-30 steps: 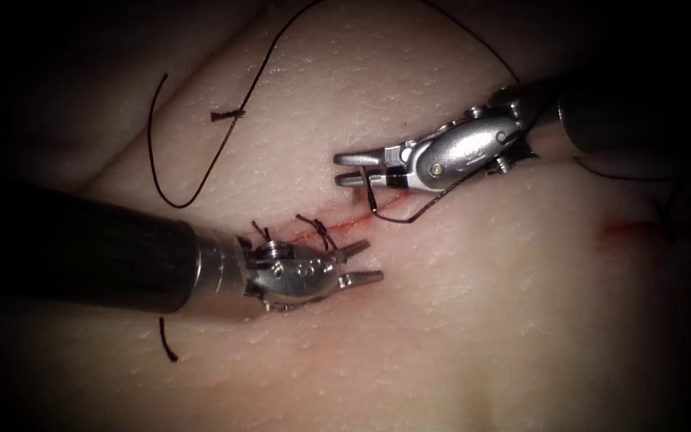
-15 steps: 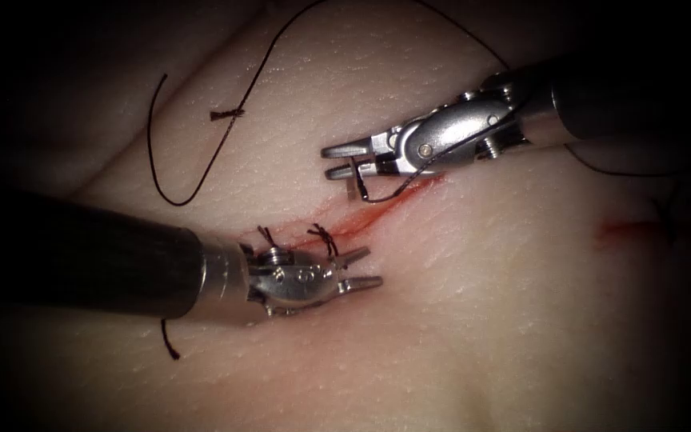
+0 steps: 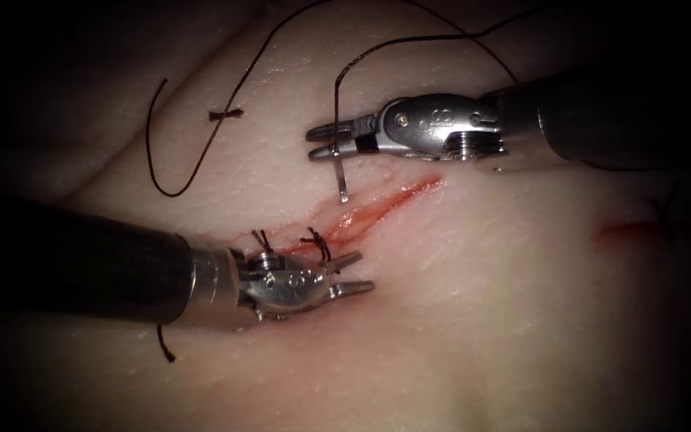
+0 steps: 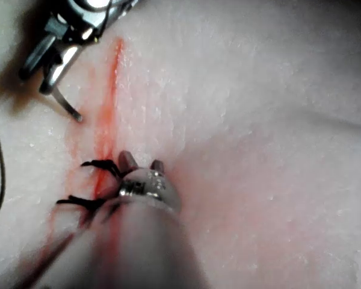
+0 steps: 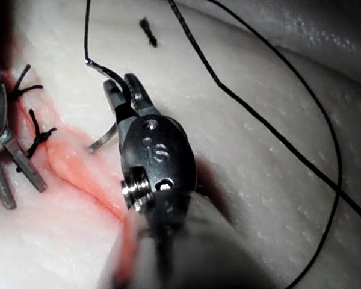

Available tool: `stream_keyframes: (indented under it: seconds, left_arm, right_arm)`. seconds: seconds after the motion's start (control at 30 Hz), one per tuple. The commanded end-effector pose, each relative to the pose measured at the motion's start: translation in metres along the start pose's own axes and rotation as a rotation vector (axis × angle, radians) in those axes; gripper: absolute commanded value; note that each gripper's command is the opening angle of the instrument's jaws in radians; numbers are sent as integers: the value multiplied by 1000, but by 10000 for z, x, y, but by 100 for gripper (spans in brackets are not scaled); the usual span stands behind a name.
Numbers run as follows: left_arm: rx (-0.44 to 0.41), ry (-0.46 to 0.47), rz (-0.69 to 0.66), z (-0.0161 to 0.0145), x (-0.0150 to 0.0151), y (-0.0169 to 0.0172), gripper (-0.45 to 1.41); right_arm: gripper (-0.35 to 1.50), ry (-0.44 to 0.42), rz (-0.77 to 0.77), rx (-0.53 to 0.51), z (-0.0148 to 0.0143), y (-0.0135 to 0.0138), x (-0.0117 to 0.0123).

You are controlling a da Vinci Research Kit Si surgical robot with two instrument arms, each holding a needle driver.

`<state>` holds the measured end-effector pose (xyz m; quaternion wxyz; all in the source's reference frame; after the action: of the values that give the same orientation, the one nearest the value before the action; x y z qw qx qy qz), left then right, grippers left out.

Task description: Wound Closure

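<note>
Now, right tool [image 3: 325, 141]: its jaws are gripping the needle [image 3: 340, 172] near the thread end of its curve, on the left side of the cut [image 3: 377, 206].
Needle: it is hanging free of the tissue [image 3: 473, 320], point down and close above the cut's left lip; in the right wrist view the needle [image 5: 108, 108] is crossing the jaws, its tip just short of the red fluid [image 5: 78, 174].
Change: over the last second the right tool has been shifting a little farther to the left of the cut and rolling, with the needle still standing nearly upright.
Thread [image 3: 409, 36]: it is rising from the needle's tail and arching away to the far right.
Left tool [image 3: 355, 272]: its jaws are standing apart and holding nothing, resting beside the two knotted stitches [image 3: 317, 240] at the cut's near end.
Meaning: judging by this, the open stretch of cut beyond the stitches is still waiting for closure.
</note>
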<state>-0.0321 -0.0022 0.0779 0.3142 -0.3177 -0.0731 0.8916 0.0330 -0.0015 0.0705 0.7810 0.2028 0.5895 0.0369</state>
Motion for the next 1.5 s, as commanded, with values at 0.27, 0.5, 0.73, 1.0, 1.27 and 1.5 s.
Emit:
stream_keyframes:
  seconds: [0.27, 0.5, 0.73, 1.0, 1.27, 1.5]
  left_arm:
    - [-2, -1, 0, 4, -5, 9, 34]
    - [-4, -1, 0, 3, -4, 9, 34]
    - [-4, -2, -2, 1, -3, 11, 34]
    - [-8, -2, -3, -2, -1, 9, 34]
    - [-6, -3, -4, -2, 0, 8, 34]
    - [-5, -3, -6, -1, 2, 7, 34]
  right_arm:
    - [-35, -10, 118, -12, 5, 11, -6]
    - [-35, -80, 341, 42, 9, 5, -14]
    - [-35, -54, 504, 91, 13, 5, -19]
    - [-35, -40, 586, 164, 18, -8, -21]
    - [-35, -45, 661, 224, 22, -24, -19]
    - [-35, -57, 735, 277, 16, -41, -18]
